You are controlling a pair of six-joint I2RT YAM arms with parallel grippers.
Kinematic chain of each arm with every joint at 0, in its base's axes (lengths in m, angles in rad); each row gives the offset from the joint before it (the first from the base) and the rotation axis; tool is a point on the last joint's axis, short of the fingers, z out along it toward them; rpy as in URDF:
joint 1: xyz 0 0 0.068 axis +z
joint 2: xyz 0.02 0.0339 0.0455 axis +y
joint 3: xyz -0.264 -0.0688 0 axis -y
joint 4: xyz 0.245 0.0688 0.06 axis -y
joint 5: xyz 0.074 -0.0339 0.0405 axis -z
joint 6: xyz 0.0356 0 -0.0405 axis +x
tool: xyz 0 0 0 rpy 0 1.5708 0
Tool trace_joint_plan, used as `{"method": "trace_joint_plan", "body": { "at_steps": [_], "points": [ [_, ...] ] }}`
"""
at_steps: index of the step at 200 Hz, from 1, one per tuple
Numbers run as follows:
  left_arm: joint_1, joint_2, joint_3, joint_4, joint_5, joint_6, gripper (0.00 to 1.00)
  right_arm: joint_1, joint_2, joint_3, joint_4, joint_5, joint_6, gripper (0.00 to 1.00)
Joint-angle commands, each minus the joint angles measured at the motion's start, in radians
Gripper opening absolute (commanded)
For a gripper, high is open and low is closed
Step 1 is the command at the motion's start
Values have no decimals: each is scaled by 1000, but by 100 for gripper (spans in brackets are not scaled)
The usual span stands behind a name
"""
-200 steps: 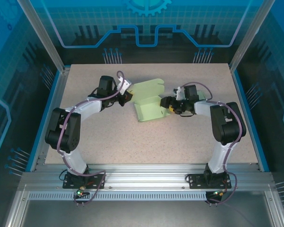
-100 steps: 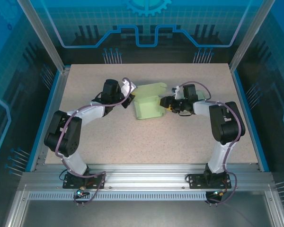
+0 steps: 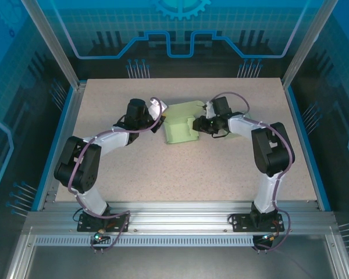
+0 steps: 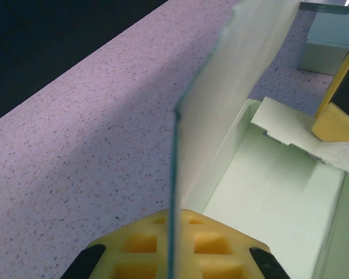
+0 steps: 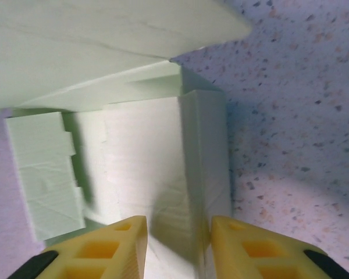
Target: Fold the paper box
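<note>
Green box [image 3: 182, 127] is sitting just 12 o'clock of centre on the bench [image 3: 163, 174], with the left tool [image 4: 173, 232] clenching the 9 o'clock end of its 12 o'clock flap [image 4: 232, 87] and the right tool [image 5: 178, 244] straddling its 3 o'clock wall [image 5: 180, 174], grip impossible to tell, so opposing pulls are risking tearing or creasing the paper.

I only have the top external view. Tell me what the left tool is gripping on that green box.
Observer: The left tool is shut on the lid flap, pinched edge-on and standing upright.
Operator: Now report the right tool.
Observer: The right tool straddles the side wall; I cannot tell whether it pinches it.
Operator: Describe the inside.
Observer: A tabbed flap leans in over the box floor at the far end.
</note>
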Motion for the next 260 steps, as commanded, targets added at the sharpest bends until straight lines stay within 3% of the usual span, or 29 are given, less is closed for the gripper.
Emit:
{"method": "trace_joint_plan", "body": {
  "at_steps": [1, 21, 94, 116, 135, 155, 176, 224, 260],
  "points": [
    [-14, -29, -14, 47, 32, -19, 0, 41, 39, 56, -157, 163, -72, 29],
    [-13, -22, -7, 29, 35, -23, 0, 63, 59, 85, -196, 231, -90, 25],
    [-10, 0, 14, 5, 58, -41, 0, 130, 121, 165, -295, 444, -151, 27],
    [-6, 0, 15, 5, 75, -44, 0, 148, 135, 186, -308, 526, -166, 13],
    [-3, -5, 10, 8, 103, -49, 0, 161, 164, 221, -338, 595, -182, 14],
    [2, -9, 6, 12, 135, -57, 0, 180, 194, 250, -362, 667, -206, 23],
    [7, -1, 16, 2, 139, -63, 0, 202, 219, 276, -380, 751, -236, 0],
    [17, 17, 42, -10, 143, -95, 0, 271, 309, 316, -463, 1036, -268, 0],
    [17, 42, 75, -33, 145, -129, 0, 292, 414, 361, -558, 1138, -213, 0]
  ]
}}
